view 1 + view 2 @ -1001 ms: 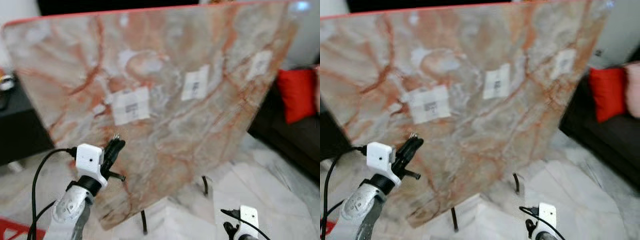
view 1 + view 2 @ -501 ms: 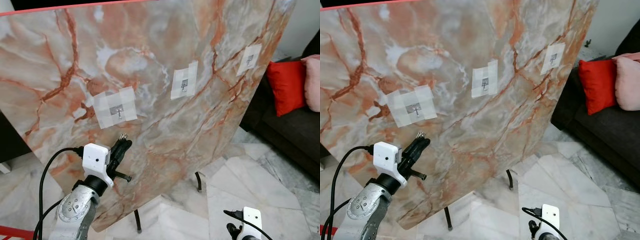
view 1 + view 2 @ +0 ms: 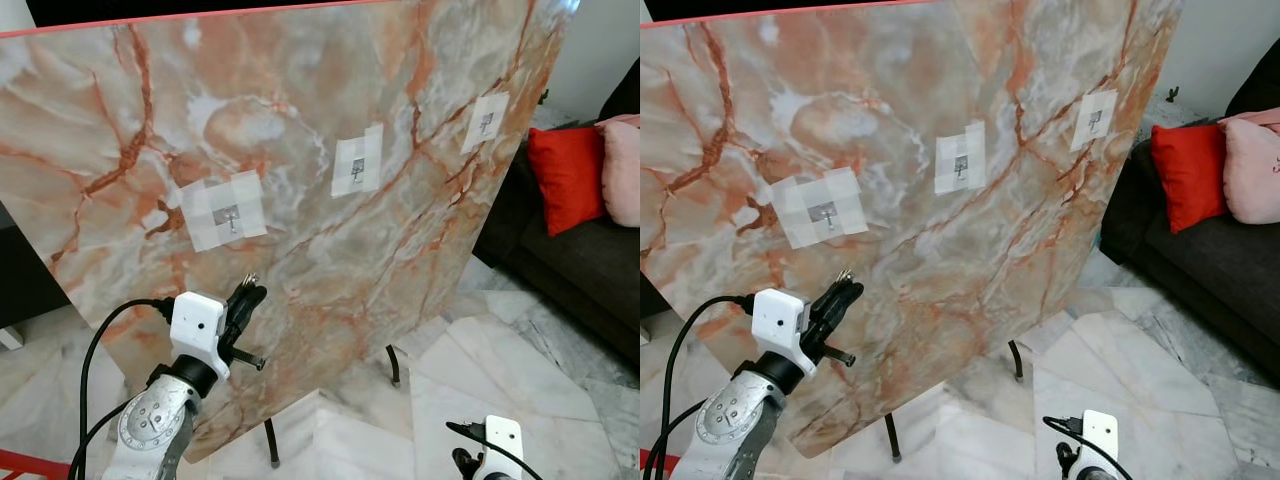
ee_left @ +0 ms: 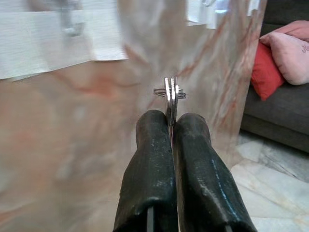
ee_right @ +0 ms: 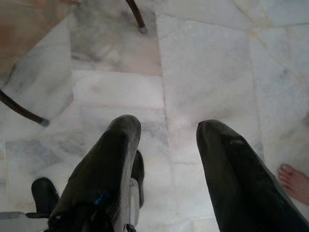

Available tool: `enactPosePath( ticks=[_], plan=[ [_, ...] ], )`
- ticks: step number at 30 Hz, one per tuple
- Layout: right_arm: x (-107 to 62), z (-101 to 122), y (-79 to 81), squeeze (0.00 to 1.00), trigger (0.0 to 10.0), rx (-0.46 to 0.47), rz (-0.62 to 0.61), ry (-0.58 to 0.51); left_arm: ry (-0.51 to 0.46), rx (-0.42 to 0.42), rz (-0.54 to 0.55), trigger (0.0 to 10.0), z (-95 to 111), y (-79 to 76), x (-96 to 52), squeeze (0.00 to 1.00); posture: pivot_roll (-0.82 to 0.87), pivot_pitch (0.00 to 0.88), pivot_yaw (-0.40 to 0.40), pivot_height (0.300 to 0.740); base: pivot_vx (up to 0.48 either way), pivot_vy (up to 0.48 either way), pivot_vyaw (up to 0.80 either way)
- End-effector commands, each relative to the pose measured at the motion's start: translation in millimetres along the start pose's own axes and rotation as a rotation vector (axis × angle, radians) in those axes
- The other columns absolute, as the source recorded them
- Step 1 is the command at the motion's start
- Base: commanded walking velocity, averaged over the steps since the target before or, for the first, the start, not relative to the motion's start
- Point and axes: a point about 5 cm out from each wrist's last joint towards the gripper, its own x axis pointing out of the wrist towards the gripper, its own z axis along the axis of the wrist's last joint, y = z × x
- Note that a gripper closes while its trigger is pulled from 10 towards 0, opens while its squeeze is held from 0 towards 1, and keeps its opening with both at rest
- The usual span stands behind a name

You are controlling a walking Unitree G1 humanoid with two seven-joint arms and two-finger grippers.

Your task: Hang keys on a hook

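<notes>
A large marble board point(image 3: 300, 90) leans upright before me, with three small metal hooks taped to it: left hook point(image 3: 231, 215), middle hook point(image 3: 357, 166), right hook point(image 3: 487, 122). My left gripper point(image 3: 247, 295) is raised close to the board, a little below and to the right of the left hook. It is shut on a bunch of keys point(image 4: 170, 94), whose ring pokes out past the fingertips. In the left wrist view the left hook point(image 4: 67, 21) is blurred and near. My right gripper point(image 5: 166, 130) hangs low and open over the floor, with nothing in it.
The board stands on thin black legs point(image 3: 393, 365) on a pale marble floor point(image 3: 500, 360). To the right is a dark sofa point(image 3: 590, 260) with a red cushion point(image 3: 567, 175) and a pink cushion point(image 3: 622, 170). A person's toes point(image 5: 294, 181) are on the floor near my right gripper.
The camera has moved and the picture has sharpened; the board now sits a bit more to the left. My left gripper still holds the keys below the left hook. The right arm hangs as before.
</notes>
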Motion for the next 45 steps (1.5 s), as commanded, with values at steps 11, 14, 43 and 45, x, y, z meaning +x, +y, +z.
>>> enactPosePath(
  ticks=[11, 14, 43, 45],
  plan=[
    [-0.2, 4, -4.7, 0.00, 10.0, -0.007, -0.010, -0.014, -0.037, 0.004, 0.009, 10.0, 7, -0.5, 1.9, 0.00, 0.11, 0.000, -0.079, 0.740, 0.000, -0.030, -0.36],
    [-0.2, 4, -4.7, 0.00, 10.0, -0.010, -0.008, -0.013, -0.039, 0.020, 0.016, 10.0, 7, 0.4, 1.7, 0.00, 0.11, 0.000, -0.079, 0.740, 0.000, 0.000, -0.80],
    [-0.3, 4, -4.4, 0.00, 10.0, -0.007, -0.006, -0.013, -0.056, 0.003, 0.097, 10.0, 8, 7.0, 4.1, 0.00, 0.11, 0.000, -0.078, 0.740, 0.000, 0.017, -0.39],
    [-0.3, 4, -4.5, 0.00, 10.0, -0.008, -0.006, -0.012, -0.056, -0.005, 0.110, 10.0, 9, 9.4, 3.5, 0.00, 0.11, 0.000, -0.078, 0.740, 0.000, 0.000, -0.80]
  ],
)
